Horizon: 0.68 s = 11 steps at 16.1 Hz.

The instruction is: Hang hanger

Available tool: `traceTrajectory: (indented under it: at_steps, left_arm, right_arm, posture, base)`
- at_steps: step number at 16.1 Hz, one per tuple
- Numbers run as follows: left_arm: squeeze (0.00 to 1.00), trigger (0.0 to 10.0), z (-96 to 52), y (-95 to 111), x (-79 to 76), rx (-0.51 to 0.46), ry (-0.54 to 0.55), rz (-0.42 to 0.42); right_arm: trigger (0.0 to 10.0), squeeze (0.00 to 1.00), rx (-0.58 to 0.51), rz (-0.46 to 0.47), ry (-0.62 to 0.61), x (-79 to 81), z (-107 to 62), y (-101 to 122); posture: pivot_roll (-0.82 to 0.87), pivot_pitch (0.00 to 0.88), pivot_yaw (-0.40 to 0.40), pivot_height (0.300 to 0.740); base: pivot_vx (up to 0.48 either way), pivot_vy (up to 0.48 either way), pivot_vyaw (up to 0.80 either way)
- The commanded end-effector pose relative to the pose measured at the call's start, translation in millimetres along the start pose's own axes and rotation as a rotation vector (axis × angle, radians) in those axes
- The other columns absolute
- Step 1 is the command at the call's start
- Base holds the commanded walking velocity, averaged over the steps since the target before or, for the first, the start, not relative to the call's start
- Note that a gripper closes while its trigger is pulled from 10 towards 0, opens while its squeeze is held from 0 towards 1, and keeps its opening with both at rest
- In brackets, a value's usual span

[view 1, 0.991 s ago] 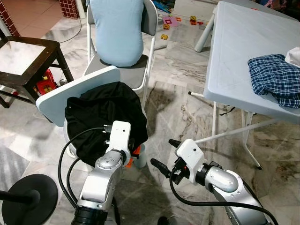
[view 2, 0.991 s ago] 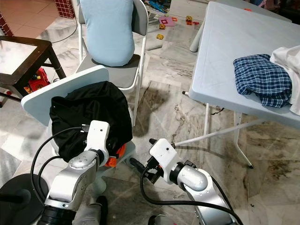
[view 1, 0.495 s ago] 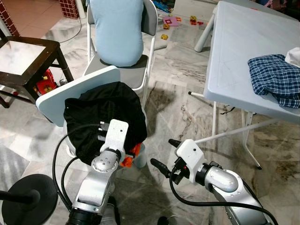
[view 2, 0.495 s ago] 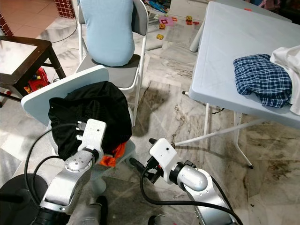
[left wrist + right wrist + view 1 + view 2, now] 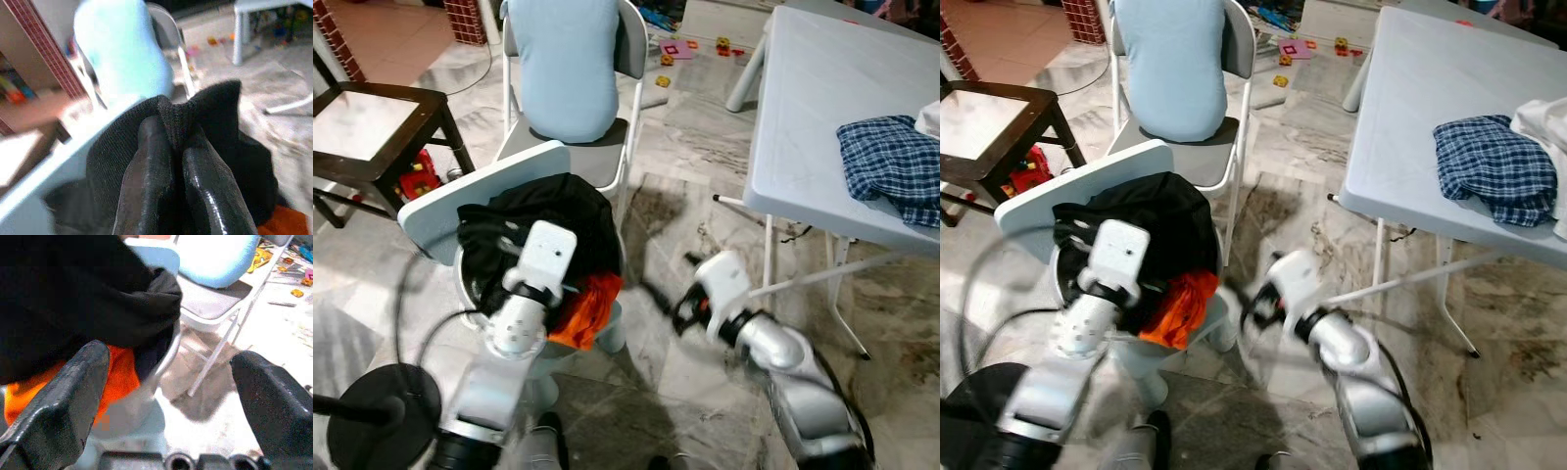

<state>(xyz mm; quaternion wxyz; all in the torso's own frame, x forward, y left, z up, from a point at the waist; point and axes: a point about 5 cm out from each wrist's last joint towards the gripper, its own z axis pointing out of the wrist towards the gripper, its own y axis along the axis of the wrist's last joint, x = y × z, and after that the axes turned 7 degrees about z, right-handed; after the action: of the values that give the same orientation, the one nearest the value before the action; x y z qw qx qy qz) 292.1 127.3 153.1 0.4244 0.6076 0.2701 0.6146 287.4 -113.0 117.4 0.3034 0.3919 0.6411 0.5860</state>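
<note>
A black garment (image 5: pixel 558 211) lies heaped in a white tub (image 5: pixel 166 357), over an orange cloth (image 5: pixel 582 311). A pale blue board (image 5: pixel 450 196) leans on the tub's far side. My left gripper (image 5: pixel 173 137) is shut on a fold of the black garment (image 5: pixel 215 112), and cloth bulges up between its fingers (image 5: pixel 151 147). My right gripper (image 5: pixel 671 276) hangs open just right of the tub, low over the floor, blurred by motion. In the right wrist view the right gripper (image 5: pixel 168 382) faces the tub with nothing between its fingers (image 5: pixel 63 401). I see no hanger.
A folding chair (image 5: pixel 626 39) with a pale blue cushion (image 5: pixel 570 69) stands behind the tub. A dark wooden chair (image 5: pixel 372 108) is at the left. On the right, a white folding table (image 5: pixel 803 108) carries a plaid cloth (image 5: pixel 891 162). A black round base (image 5: pixel 372 411) sits on the marble floor.
My left arm has pulled the black garment up and back, baring more of the orange cloth. My right arm has swung a little forward. The camera shifted slightly.
</note>
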Motion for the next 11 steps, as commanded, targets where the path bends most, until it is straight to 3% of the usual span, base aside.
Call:
traceTrajectory:
  at_steps: [1, 4, 5, 7, 8, 9, 10, 11]
  left_arm:
    - [0.0, 0.0, -0.8, 19, 2.3, -0.127, -0.048, 0.043]
    - [0.0, 0.0, -4.1, 25, 6.0, -0.183, -0.138, 0.088]
    - [0.0, 0.0, -3.4, 35, 6.9, -0.242, -0.158, 0.107]
    - [0.0, 0.0, -1.5, 44, 8.8, -0.293, -0.136, 0.116]
    - [0.0, 0.0, -1.1, 39, 9.0, -0.263, -0.107, 0.114]
    - [0.0, 2.0, -1.9, 27, 8.5, -0.189, -0.079, 0.083]
    - [0.0, 3.5, -5.5, 14, 7.2, -0.114, -0.054, 0.048]
    - [0.0, 10.0, -14.6, -6, 0.1, 0.005, -0.028, -0.055]
  right_arm:
    - [10.0, 0.0, 0.012, 0.068, -0.048, -6.0, 1.9, -6]
    - [10.0, 0.0, -0.006, 0.107, -0.083, -4.4, 11.5, -9]
    - [10.0, 0.0, -0.017, 0.141, -0.113, -4.6, 14.7, -10]
    - [10.0, 0.0, -0.038, 0.181, -0.134, -4.1, 15.9, -8]
    - [10.0, 0.0, -0.058, 0.21, -0.153, -4.3, 15.0, -6]
    - [10.0, 0.0, -0.071, 0.232, -0.174, -5.5, 13.1, -6]
    - [10.0, 0.0, -0.084, 0.248, -0.199, -8.1, 9.9, -6]
    - [10.0, 0.0, -0.114, 0.288, -0.264, -18.3, 2.6, -6]
  posture:
    - [0.09, 0.128, -0.034, 0.74]
    - [0.12, 0.092, -0.003, 0.74]
    - [0.12, 0.083, 0.008, 0.74]
    - [0.12, 0.079, 0.015, 0.74]
    - [0.11, 0.075, 0.013, 0.74]
    - [0.1, 0.075, 0.012, 0.74]
    - [0.09, 0.073, 0.005, 0.74]
    - [0.08, 0.068, -0.01, 0.74]
  base:
    - [0.0, 0.0, 0.0]
    - [0.0, 0.0, 0.0]
    - [0.0, 0.0, 0.0]
    - [0.0, 0.0, 0.0]
    - [0.0, 0.0, 0.0]
    - [0.0, 0.0, 0.0]
    - [0.0, 0.0, 0.0]
    - [0.0, 0.0, 0.0]
